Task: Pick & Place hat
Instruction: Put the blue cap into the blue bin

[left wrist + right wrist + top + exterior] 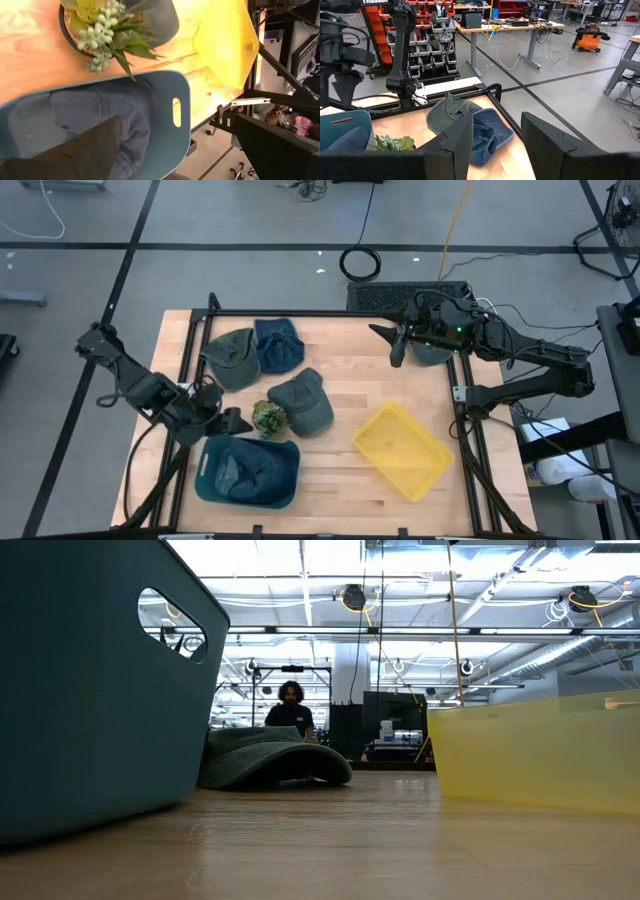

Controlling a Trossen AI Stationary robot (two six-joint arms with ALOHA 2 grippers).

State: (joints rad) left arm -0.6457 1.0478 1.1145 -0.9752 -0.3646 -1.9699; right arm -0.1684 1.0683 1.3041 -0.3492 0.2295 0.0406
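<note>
On my left, the left pincer (pixel 228 420) hangs released, jaws spread wide, just above the far rim of the teal bin (pixel 203 480), and I see a blue hat (pixel 255 470) already lying inside that bin. Just beside the pincer sits a small potted succulent (pixel 267 417), touching the grey-green cap (pixel 303 401) at the middle of the counter (pixel 350 380). Farther back lie an olive cap (pixel 230 357) and a blue denim hat (pixel 278 344), overlapping at their edges. To the right of the middle, the yellow tray (pixel 372 442) rests tilted diagonally on the wood. At the far right corner the right pincer (pixel 392 343) hovers above the counter's edge, with a grey-green cap beneath it; its fingers stand partly apart with nothing between them. The counter is pale wood in a black frame. Beyond it, a grey floor with dark lines, cables, workbenches, and a person seated far off.
</note>
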